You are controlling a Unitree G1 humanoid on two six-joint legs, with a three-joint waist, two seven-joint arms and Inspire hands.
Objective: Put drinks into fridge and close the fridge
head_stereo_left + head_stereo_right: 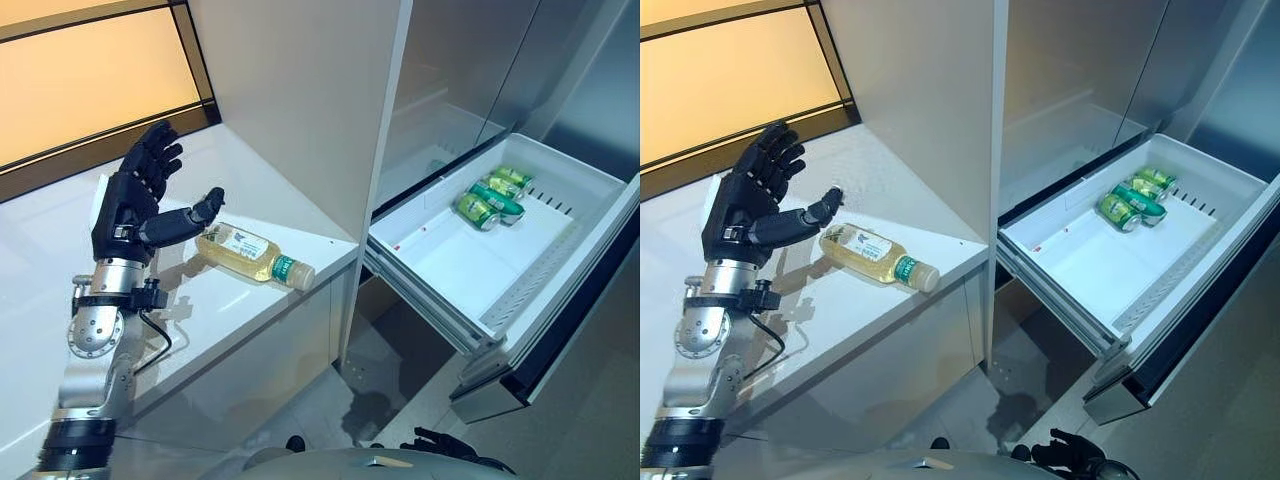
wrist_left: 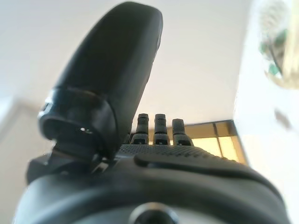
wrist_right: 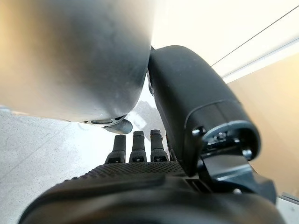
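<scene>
While left hand (image 1: 135, 205) hovers fingers spread beside bottle (image 1: 250, 254) lying on counter (image 1: 60, 260): cans (image 1: 492, 197) in open fridge drawer (image 1: 450, 270); right hand (image 3: 154, 154) relaxed, empty.

A white counter (image 1: 60, 250) carried one bottle (image 1: 252, 254) of pale yellow drink, lying on its side near the front edge, whitish cap toward the open fridge drawer (image 1: 450, 270), which held green cans (image 1: 492, 198) at its far end

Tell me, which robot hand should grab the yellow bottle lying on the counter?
Probably the left hand: it hovers open right beside the bottle on the white counter. The right hand hangs low, below the open fridge drawer.
</scene>
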